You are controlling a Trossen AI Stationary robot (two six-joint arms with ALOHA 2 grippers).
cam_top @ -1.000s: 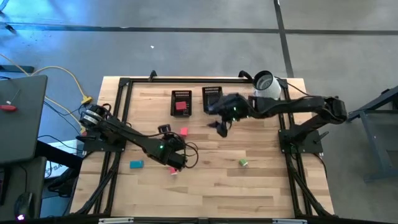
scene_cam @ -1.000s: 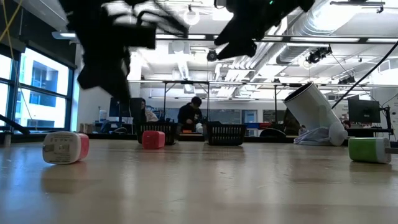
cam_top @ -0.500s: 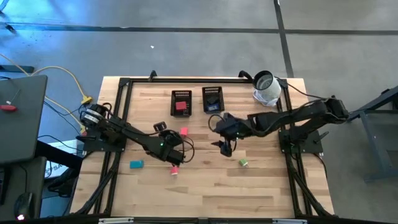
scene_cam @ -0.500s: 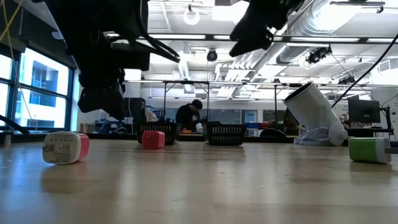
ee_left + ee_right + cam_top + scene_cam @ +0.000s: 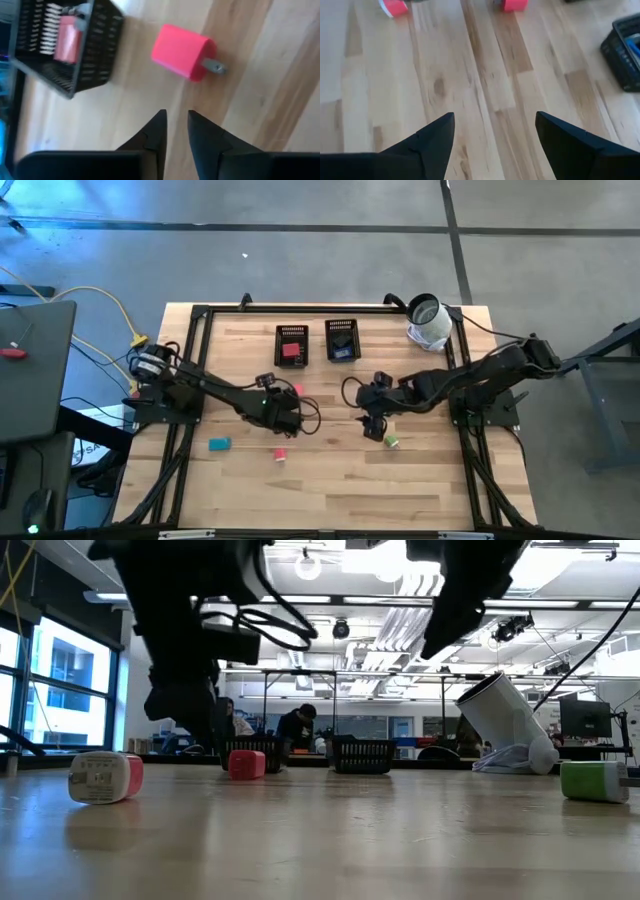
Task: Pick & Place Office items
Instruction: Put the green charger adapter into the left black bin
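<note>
- The left hand [image 5: 290, 418] is seen low over the middle of the worktop [image 5: 330, 480], its fingers [image 5: 155, 132] nearly closed with only a narrow gap and nothing between them; a red plug-shaped piece [image 5: 183, 51] lies just ahead of it.
- The right hand [image 5: 374, 425] is held over the worktop's right half with fingers [image 5: 432, 137] spread wide and empty, near a green piece [image 5: 391, 441].
- Two black mesh trays [image 5: 292, 345] are set side by side at the far edge: a red item [image 5: 291, 351] is seen in the left tray and a blue item [image 5: 342, 351] in the right tray [image 5: 342, 340], so part of the sorting is judged done.
- Four pieces are counted loose on the worktop: the red one beside the left hand, the green one, a teal one [image 5: 219, 444] near the left edge, and a pink-and-white one [image 5: 281, 453] toward the front.
- The task is judged under way but well short of finished, with neither hand carrying anything.
- A white cylinder [image 5: 428, 319] rests tilted at the far right corner.
</note>
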